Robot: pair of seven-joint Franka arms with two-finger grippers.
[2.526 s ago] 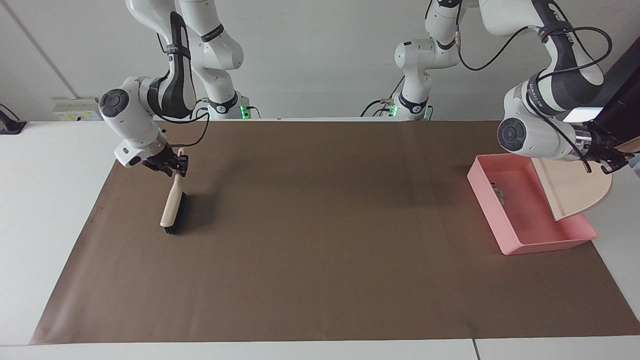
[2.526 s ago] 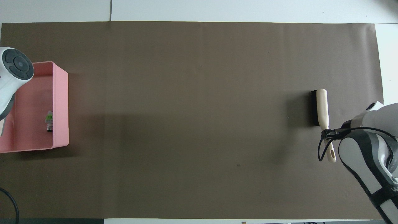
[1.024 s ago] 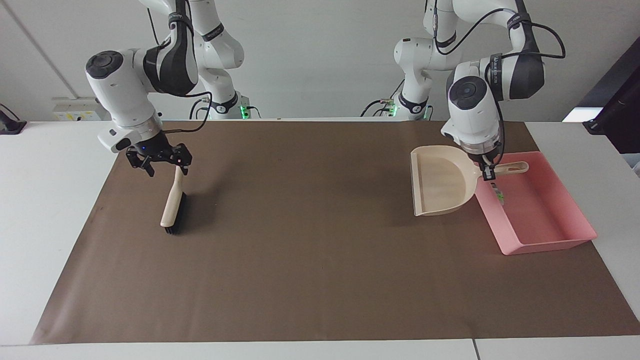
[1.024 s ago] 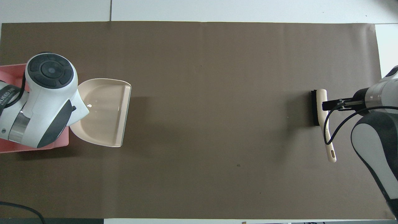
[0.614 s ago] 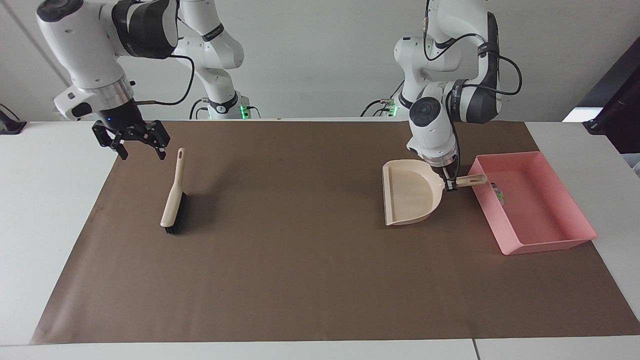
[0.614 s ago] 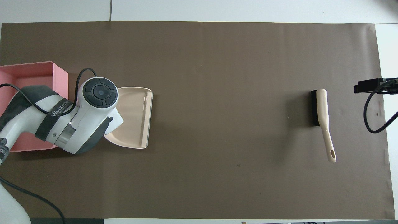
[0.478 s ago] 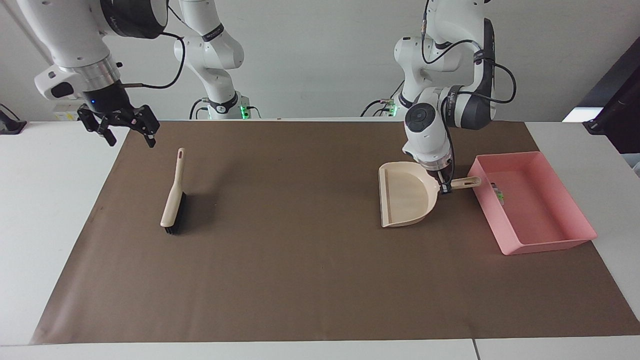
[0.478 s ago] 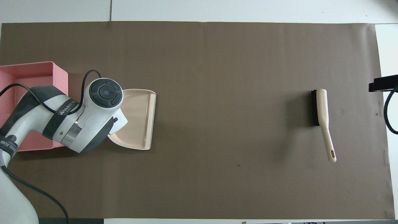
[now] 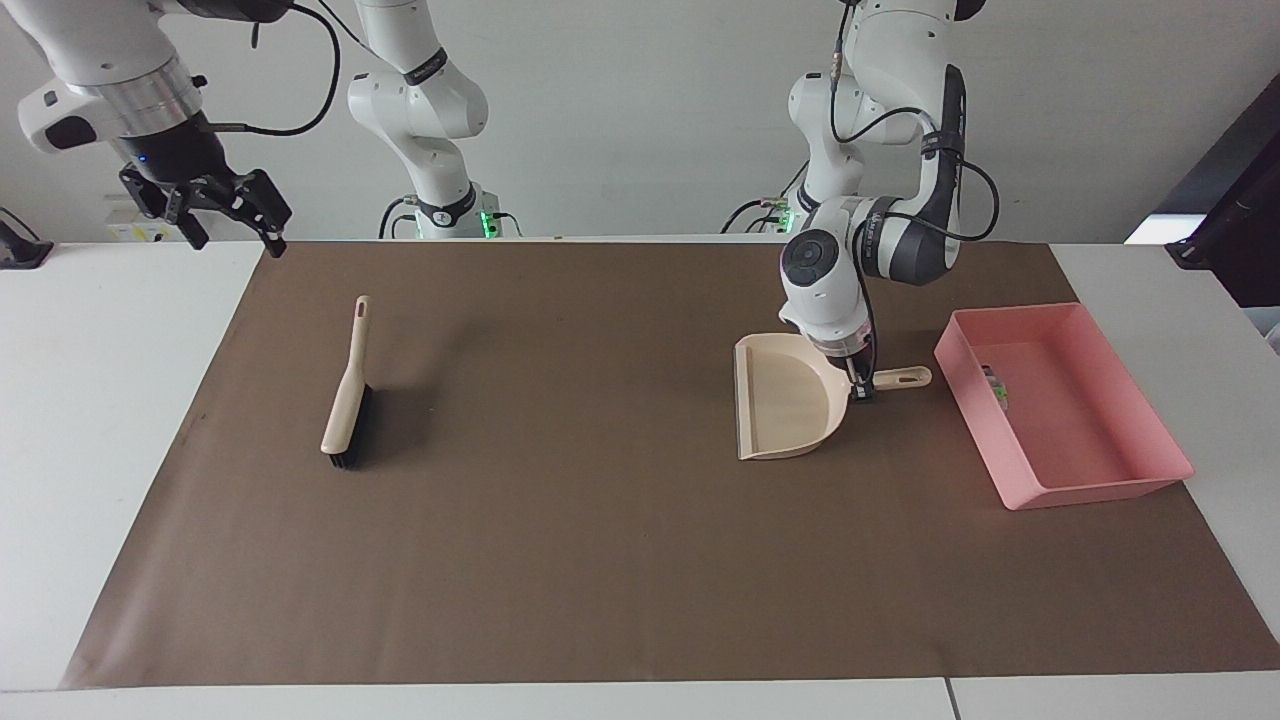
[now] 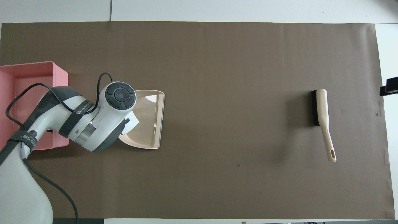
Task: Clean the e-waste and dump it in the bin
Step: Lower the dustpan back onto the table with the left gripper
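The e-waste [image 9: 996, 386] lies as a small cluster inside the pink bin [image 9: 1090, 491], against the wall that faces the table's middle. The bin [image 10: 59, 72] stands at the left arm's end of the brown mat. A beige dustpan [image 9: 785, 405] lies flat on the mat beside the bin, its handle pointing at the bin. My left gripper [image 9: 862, 388] is down at that handle. In the overhead view the left arm's wrist covers the handle, and only the pan [image 10: 149, 121] shows. My right gripper [image 9: 205, 215] hangs open and empty, high over the mat's corner at the right arm's end.
A beige hand brush [image 9: 345, 400] with black bristles lies alone on the mat toward the right arm's end, its handle pointing at the robots; the overhead view shows the brush [image 10: 321, 112] too. The brown mat [image 9: 600, 560] covers most of the white table.
The left arm has brought the dustpan away from the bin toward the table's middle and down onto the mat. The right gripper has risen off the brush and drawn back toward the table's end.
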